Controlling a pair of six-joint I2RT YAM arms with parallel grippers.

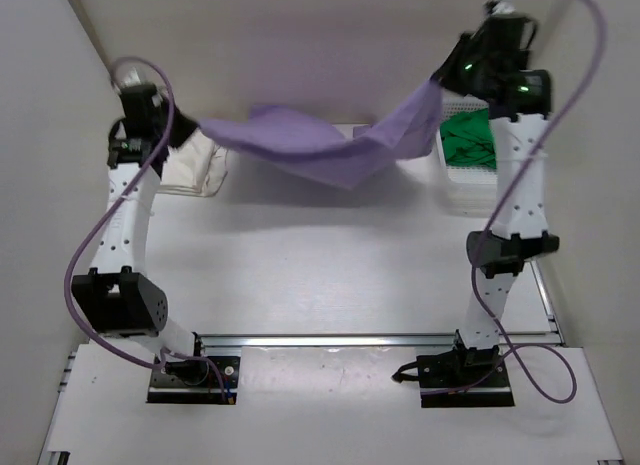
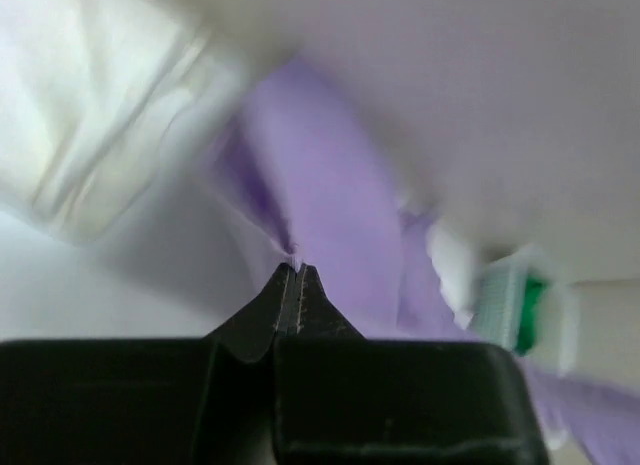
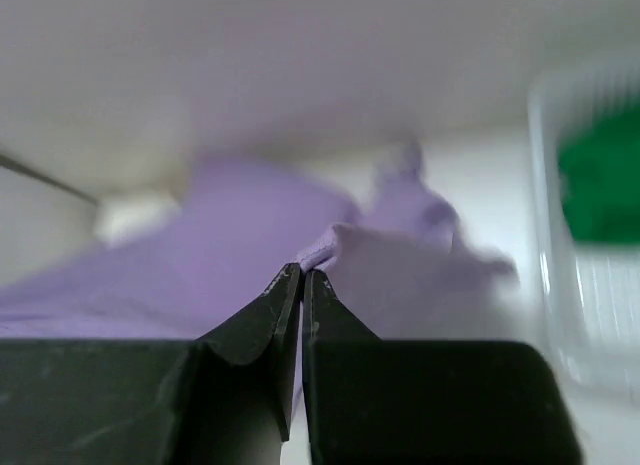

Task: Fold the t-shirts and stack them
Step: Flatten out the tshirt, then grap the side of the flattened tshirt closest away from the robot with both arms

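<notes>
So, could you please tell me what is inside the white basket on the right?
A bright green t-shirt lies bunched inside the basket. The right arm covers its right side, so anything there or under the green cloth cannot be seen.

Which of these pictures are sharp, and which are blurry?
Top view: sharp except for the moving grippers and shirt, and evenly lit, the lavender shirt casting a soft shadow on the table. Left wrist view: only the black fingers are crisp; the cream shirt behind is smeared. Right wrist view: likewise, with the green shirt a fuzzy patch.
</notes>
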